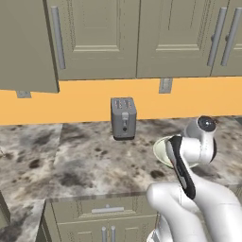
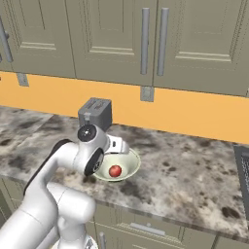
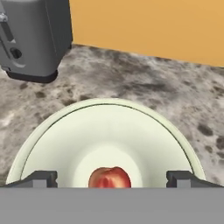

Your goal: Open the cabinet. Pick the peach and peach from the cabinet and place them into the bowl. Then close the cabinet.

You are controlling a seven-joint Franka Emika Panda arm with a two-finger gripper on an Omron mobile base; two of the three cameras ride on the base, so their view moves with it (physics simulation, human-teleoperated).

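The gripper hangs over the bowl, jaws spread wide and empty — 1 reddish peach lies at the bowl's center, low in the hand view, between the fingertips.

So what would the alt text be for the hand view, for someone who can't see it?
A reddish peach lies in a pale cream-green bowl, seen between the open gripper and its dark fingertips. Behind stand a grey toaster, speckled counter and orange wall.
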